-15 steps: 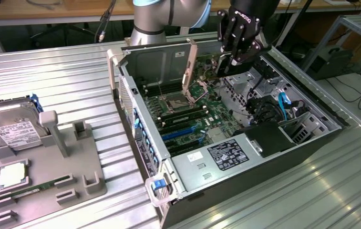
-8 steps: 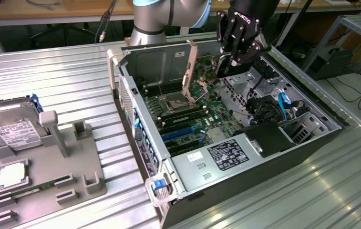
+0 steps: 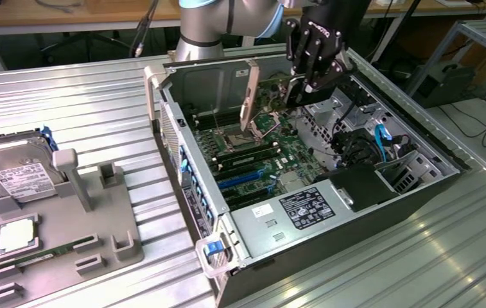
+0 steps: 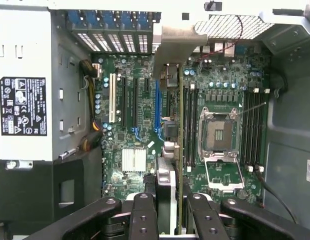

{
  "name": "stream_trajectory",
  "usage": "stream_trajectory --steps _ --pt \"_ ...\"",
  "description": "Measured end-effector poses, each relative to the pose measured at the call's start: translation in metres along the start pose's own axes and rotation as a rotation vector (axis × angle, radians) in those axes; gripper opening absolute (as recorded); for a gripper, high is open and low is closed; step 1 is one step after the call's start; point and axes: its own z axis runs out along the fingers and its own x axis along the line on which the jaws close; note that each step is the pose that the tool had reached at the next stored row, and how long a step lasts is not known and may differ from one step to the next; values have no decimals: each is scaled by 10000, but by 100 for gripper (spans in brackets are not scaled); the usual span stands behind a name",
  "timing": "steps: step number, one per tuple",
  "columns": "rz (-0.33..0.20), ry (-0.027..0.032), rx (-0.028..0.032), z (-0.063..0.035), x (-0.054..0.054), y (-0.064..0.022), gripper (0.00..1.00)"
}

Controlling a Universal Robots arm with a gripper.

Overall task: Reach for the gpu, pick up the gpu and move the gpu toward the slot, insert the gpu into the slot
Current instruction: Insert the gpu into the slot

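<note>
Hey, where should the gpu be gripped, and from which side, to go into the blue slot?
By its upper edge, from above, clamping the two flat faces. The gpu hangs on edge above the board that has the slot, with its bracket at one end, so its lower edge must stay free. The gripper grips it that way.

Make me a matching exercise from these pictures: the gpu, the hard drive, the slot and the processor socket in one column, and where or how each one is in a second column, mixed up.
Things:
1. gpu
2. hard drive
3. slot
4. processor socket

Places or states:
A. blue strip on the motherboard, nothing in it
B. on the grey holder, outside the computer case
C. clamped edge-on in the hand
D. square and silver, between memory sockets

Pairs: 1-C, 2-B, 3-A, 4-D.
</note>
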Motion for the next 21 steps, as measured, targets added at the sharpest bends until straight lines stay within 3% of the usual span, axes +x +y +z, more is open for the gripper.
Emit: stream_trajectory --steps 3,7,14,21 --pt "294 1 5 59 -1 3 28" --pt "322 4 5 125 -11 16 28" --pt "407 3 7 275 -54 130 28" --pt "407 4 6 407 -53 157 28"
